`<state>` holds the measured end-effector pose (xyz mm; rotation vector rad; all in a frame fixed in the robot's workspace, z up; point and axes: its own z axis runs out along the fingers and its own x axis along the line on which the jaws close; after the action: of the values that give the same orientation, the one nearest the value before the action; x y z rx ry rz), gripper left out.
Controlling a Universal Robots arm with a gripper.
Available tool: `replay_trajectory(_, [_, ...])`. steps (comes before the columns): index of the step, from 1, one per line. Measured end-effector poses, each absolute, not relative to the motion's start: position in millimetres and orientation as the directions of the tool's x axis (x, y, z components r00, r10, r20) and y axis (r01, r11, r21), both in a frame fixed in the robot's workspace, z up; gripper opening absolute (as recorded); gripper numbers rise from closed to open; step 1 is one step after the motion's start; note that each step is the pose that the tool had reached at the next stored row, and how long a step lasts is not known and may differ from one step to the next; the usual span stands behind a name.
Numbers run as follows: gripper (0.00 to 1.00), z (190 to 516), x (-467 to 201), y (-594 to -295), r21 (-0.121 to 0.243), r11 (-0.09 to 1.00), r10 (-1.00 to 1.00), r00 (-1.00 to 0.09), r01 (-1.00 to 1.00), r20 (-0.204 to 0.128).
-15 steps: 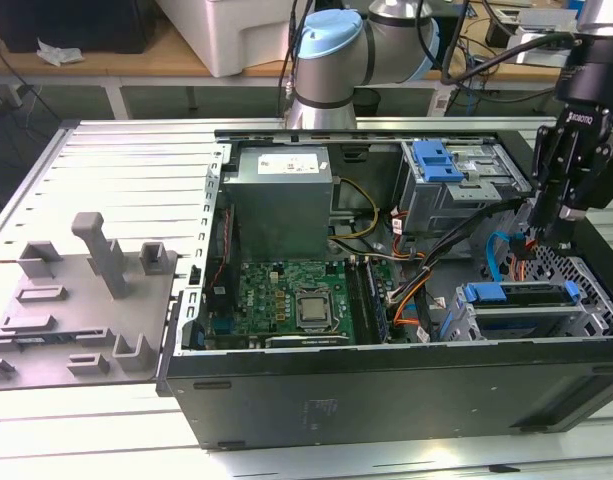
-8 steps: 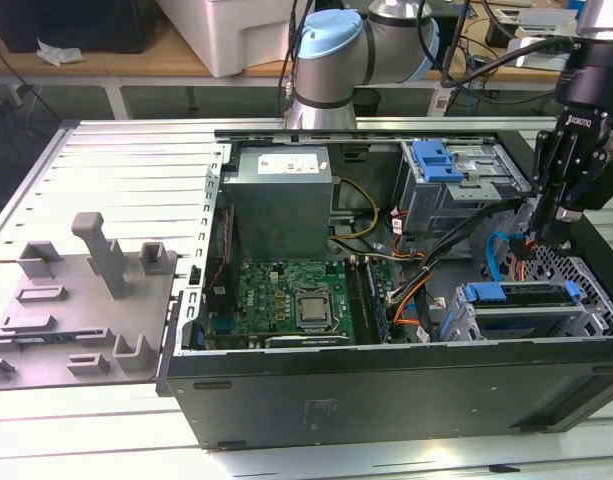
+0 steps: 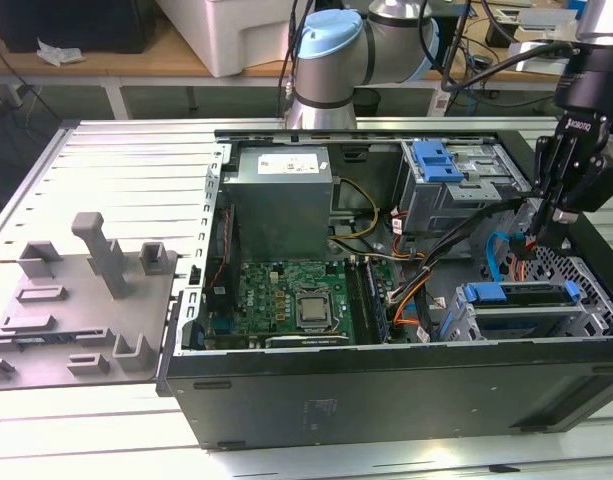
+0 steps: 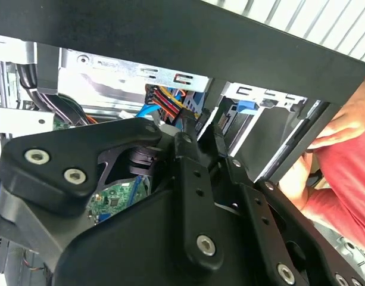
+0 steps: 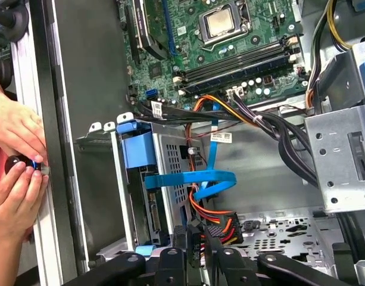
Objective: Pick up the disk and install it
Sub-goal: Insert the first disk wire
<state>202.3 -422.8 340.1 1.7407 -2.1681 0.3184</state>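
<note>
The disk (image 3: 521,307) sits inside the metal drive cage (image 3: 586,315) at the exterior view's lower right, with its blue carrier (image 3: 496,293) at the cage mouth. In the first wrist view the blue carrier (image 5: 137,149) and the disk's silver side (image 5: 170,173) stand in the cage. A light blue data cable (image 5: 194,179) loops beside them. My black gripper (image 3: 539,235) hangs just above the cage, among the cables. Its fingers stand close together on a black plug (image 5: 197,237) with orange, red and black wires. The gripper (image 4: 201,134) also fills the second wrist view.
The open computer case (image 3: 316,400) lies on a slatted table, motherboard (image 3: 286,295) in the middle and power supply (image 3: 281,195) behind. A second cage with a blue latch (image 3: 436,160) stands at the back. A person's hands (image 5: 15,161) rest on the case's outer wall.
</note>
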Motion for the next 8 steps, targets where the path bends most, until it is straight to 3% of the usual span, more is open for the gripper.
replay_trajectory(8, [0.26,338.7,203.1,-422.8,0.038,0.225,-0.897,-0.192,-0.974,0.398])
